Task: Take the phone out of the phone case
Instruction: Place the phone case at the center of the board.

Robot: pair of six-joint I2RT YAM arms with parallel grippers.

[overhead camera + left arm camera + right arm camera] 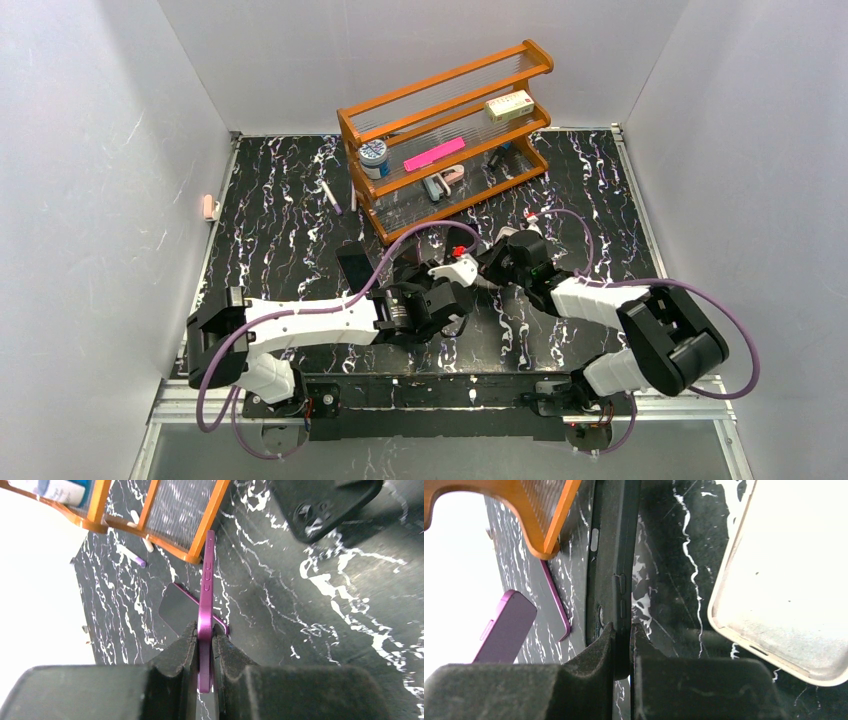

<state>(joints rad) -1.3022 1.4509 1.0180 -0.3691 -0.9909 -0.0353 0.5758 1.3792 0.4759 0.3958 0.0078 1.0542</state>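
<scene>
My left gripper [205, 630] is shut on the purple phone [206, 580], which I see edge-on, standing upright above the table. The phone also shows at the left of the right wrist view [506, 625]. My right gripper [623, 630] is shut on the black phone case [616, 555], also edge-on. The case shows at the top right of the left wrist view [325, 505], apart from the phone. In the top view both grippers, left [452, 292] and right [492, 262], meet at the table's middle.
A flat dark slab with a purple rim [182, 607] lies on the marble table below the phone. A cream phone case [784, 580] lies open side up to the right. The orange rack [450, 130] stands behind, with a white pen [330, 195] to its left.
</scene>
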